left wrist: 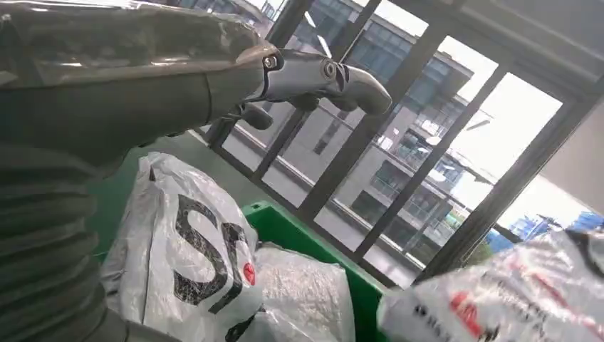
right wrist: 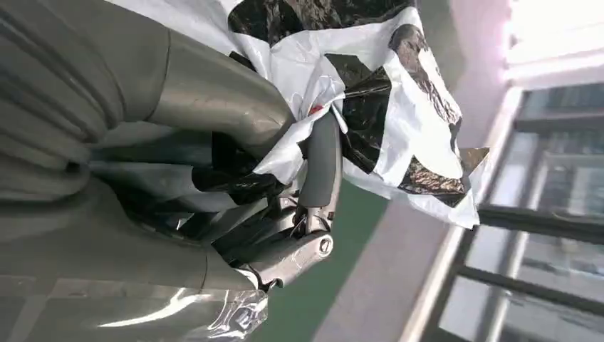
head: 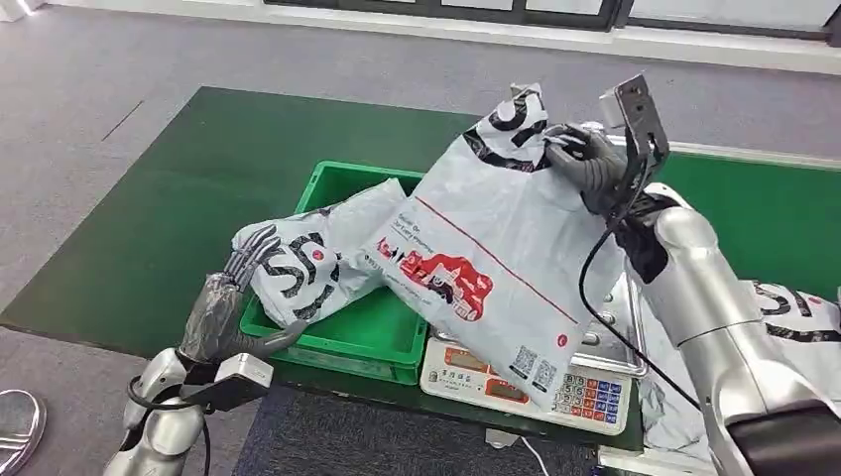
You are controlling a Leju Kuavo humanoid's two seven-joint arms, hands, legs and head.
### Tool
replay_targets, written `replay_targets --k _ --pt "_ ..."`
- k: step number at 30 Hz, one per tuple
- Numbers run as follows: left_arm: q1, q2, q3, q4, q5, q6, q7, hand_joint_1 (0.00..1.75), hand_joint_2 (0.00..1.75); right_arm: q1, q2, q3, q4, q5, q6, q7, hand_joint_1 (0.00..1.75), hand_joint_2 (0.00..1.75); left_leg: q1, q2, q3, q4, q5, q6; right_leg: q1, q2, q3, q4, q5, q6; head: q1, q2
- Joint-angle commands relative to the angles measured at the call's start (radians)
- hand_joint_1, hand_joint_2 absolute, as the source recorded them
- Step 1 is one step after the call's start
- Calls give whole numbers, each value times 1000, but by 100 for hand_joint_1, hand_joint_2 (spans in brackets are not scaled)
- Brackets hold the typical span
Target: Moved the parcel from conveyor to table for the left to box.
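Observation:
My right hand [head: 587, 159] grips the bunched top of a large white parcel bag [head: 486, 253] with red print, held up so it hangs tilted over the scale and the box's right side. In the right wrist view the fingers [right wrist: 320, 167] clamp the crumpled black-and-white plastic [right wrist: 370, 85]. A second white parcel [head: 317, 258] with black lettering lies in the green box [head: 372, 332], draped over its left wall. My left hand [head: 233, 297] stands beside that wall with fingers spread, at the parcel's edge, holding nothing. The left wrist view shows the same parcel [left wrist: 192, 263] below the fingertips [left wrist: 356, 85].
A weighing scale [head: 536, 382] with a keypad sits right of the box, under the hanging bag. More white parcels [head: 793, 307] lie at the right behind my right arm. The green table surface [head: 198, 198] stretches left and back. Grey floor surrounds it.

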State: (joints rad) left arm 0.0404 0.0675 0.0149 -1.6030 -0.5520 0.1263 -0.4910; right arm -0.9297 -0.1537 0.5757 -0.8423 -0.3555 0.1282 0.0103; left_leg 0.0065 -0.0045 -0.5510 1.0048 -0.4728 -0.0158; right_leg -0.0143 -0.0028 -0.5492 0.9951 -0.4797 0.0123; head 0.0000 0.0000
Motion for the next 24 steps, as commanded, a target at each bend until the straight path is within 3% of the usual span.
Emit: replay_targets --k 1,12,19,24 --pt "-2 26 -19 44 17 7 6 0 175 -23 -53 141 108 4 9 18 175 175 0 0 -1 -1 1 0 0 0 0 -1 1 -1 0 0" --pt "16 28 -16 41 24 14 2 0 175 -9 -93 155 126 15 19 4 175 175 0 0 -1 -1 1 0 0 -1 -1 -1 1 -1 0 0" --pt "37 22 -3 22 25 23 2 0 175 47 -179 115 50 52 -28 -20 175 175 0 -2 -2 -1 1 1 0 -2 -1 -2 1 -1 0 0" --pt "33 20 -6 30 25 23 0 0 175 59 -177 103 49 60 -34 -22 175 175 0 0 -2 -1 1 1 0 -1 -1 -2 1 -1 0 0"
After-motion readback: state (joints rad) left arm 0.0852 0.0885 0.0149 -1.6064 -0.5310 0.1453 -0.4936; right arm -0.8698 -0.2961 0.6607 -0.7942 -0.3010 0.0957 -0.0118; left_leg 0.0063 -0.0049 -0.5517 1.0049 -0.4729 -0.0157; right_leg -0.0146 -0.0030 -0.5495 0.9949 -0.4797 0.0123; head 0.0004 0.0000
